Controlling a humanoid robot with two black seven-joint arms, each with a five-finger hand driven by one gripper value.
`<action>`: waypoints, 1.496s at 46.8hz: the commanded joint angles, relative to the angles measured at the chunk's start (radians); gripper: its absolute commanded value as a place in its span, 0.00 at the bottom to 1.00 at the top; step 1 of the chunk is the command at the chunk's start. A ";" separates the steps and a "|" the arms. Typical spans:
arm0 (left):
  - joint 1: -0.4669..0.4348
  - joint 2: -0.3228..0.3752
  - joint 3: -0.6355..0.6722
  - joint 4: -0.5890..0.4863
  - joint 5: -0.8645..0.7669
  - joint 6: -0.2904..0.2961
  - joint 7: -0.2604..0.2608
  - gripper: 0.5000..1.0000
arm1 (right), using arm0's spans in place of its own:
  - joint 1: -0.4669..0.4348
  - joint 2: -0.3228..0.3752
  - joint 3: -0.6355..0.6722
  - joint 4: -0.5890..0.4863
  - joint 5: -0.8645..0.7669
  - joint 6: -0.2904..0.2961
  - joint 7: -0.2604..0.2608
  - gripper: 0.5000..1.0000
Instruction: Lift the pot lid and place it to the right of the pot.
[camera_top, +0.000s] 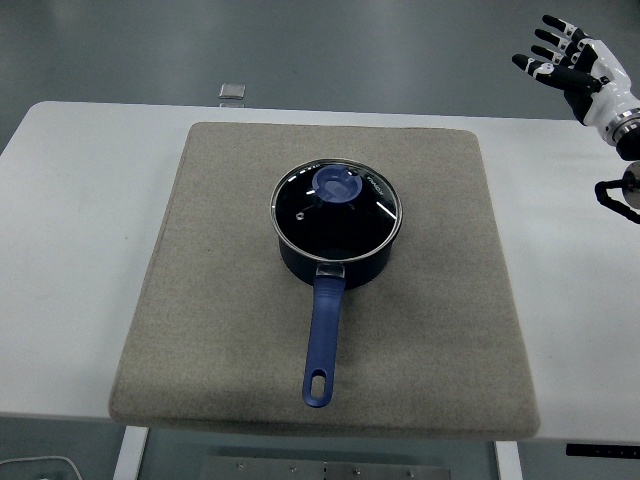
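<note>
Right now the right robot hand (568, 62) is hovering high at the far right corner of the view, fingers spread and holding nothing, well apart from the pot (337, 222). The left arm is not showing at all. The pot is sitting near the middle of a grey mat (200, 300) on the white table (80, 200), its blue handle (323, 335) pointing toward the near edge, and the glass lid (337, 208) is resting squarely on its rim with the blue knob (337, 184) toward the lid's far side.

Judging from this, the reach is only beginning, and nothing is touching the lid. To do it well, the robot hand should probably be coming in from above the knob rather than sweeping low from the side (a sideways nudge could push the whole pot along the mat). Fingers should be closing around the knob itself, not on the glass, which looks slick. A straight upward lift should be clearing the rim before any move to the right. The bare stretch of mat to the pot's right is looking like a flat, soft landing spot, and setting the lid down level there should be keeping it from rolling.
</note>
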 joint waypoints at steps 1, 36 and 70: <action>0.000 0.000 0.000 0.000 0.000 0.000 0.000 1.00 | 0.001 -0.016 0.001 0.000 -0.034 0.016 0.000 0.82; 0.000 0.000 0.000 0.000 0.000 0.000 0.000 1.00 | 0.137 -0.109 0.001 0.015 -0.295 0.298 0.150 0.82; 0.000 0.000 0.000 0.000 0.000 0.000 0.000 1.00 | 0.206 -0.157 0.007 0.210 -0.619 0.398 0.218 0.82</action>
